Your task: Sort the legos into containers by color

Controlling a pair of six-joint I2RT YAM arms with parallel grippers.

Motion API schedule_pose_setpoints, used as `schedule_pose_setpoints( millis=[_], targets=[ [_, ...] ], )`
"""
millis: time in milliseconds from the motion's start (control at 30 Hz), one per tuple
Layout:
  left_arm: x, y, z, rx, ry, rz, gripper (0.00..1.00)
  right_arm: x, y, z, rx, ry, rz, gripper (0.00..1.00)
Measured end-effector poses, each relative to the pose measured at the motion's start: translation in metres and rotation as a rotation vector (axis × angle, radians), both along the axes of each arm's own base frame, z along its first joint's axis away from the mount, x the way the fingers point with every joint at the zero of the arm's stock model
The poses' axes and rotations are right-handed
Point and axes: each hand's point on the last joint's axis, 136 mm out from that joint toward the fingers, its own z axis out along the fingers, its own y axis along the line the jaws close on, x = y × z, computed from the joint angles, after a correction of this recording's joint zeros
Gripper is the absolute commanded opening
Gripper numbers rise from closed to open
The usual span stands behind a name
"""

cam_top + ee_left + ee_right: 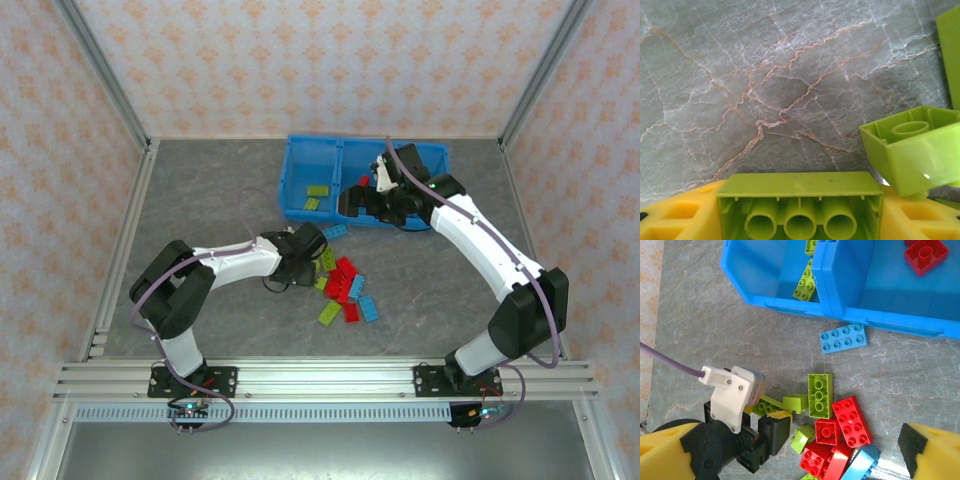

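Left wrist view: left gripper (800,220) clamps a yellow-green plastic brick (800,187) (hollow underside showing) over the grey marbled table (765,75), while the right gripper (802,452) gapes open near the bright blue plastic bin (785,305) and loose bricks (852,420).

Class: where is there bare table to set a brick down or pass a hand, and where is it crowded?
Bare: the table left of the bin, and between the brick pile and the right arm. Crowded: the pile, where the left gripper grips a green brick.
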Motion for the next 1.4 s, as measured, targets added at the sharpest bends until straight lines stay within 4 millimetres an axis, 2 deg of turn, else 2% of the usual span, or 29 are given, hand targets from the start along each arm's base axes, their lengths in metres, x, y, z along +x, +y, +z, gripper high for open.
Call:
schedule_pose_setpoints(
  millis=[133,200,300,400,467,533,600,700,800,867,933,1000,1067,1267,1400],
  targets=[
    [0.002,0.003,0.007,-0.01,-0.013,0.008,0.55,-0.006,0.005,0.004,0.024,0.014,0.033,0.99],
    [0.005,0.005,0.023,-0.029,-0.041,0.017,0.55,-0.01,0.009,0.006,0.045,0.027,0.055,0.99],
    [0.016,0.009,0.065,-0.075,-0.128,0.026,0.53,-0.014,0.013,0.01,0.077,0.039,0.077,0.99],
    [0.051,0.009,0.12,-0.133,-0.263,0.041,0.52,-0.014,0.015,0.021,0.104,0.009,0.068,0.99],
    [0.083,0.008,0.153,-0.158,-0.344,0.054,0.51,-0.011,0.014,0.033,0.124,-0.033,0.05,0.99],
    [0.118,0.006,0.178,-0.163,-0.413,0.067,0.51,-0.009,0.012,0.046,0.14,-0.075,0.031,0.99],
    [0.152,0.001,0.19,-0.159,-0.455,0.075,0.51,-0.008,0.01,0.053,0.15,-0.098,0.017,0.99],
    [0.202,-0.009,0.183,-0.139,-0.478,0.076,0.51,-0.005,0.009,0.055,0.151,-0.108,-0.004,0.99],
    [0.244,-0.019,0.155,-0.102,-0.462,0.069,0.51,-0.006,0.005,0.053,0.142,-0.108,-0.024,0.99],
    [0.263,-0.022,0.136,-0.084,-0.443,0.071,0.52,-0.009,0.001,0.052,0.136,-0.109,-0.037,0.99],
    [0.276,-0.022,0.116,-0.068,-0.416,0.076,0.63,-0.012,-0.002,0.054,0.138,-0.114,-0.045,0.99],
    [0.282,-0.022,0.104,-0.056,-0.397,0.079,0.7,-0.013,-0.003,0.057,0.141,-0.121,-0.048,0.99],
    [0.285,-0.018,0.107,-0.055,-0.395,0.081,0.73,-0.014,-0.004,0.058,0.142,-0.123,-0.053,0.99],
    [0.284,-0.017,0.126,-0.078,-0.411,0.075,0.75,-0.014,-0.004,0.057,0.143,-0.121,-0.056,0.99],
    [0.272,-0.016,0.148,-0.104,-0.421,0.065,0.71,-0.013,-0.003,0.057,0.145,-0.123,-0.056,0.99]
  ],
)
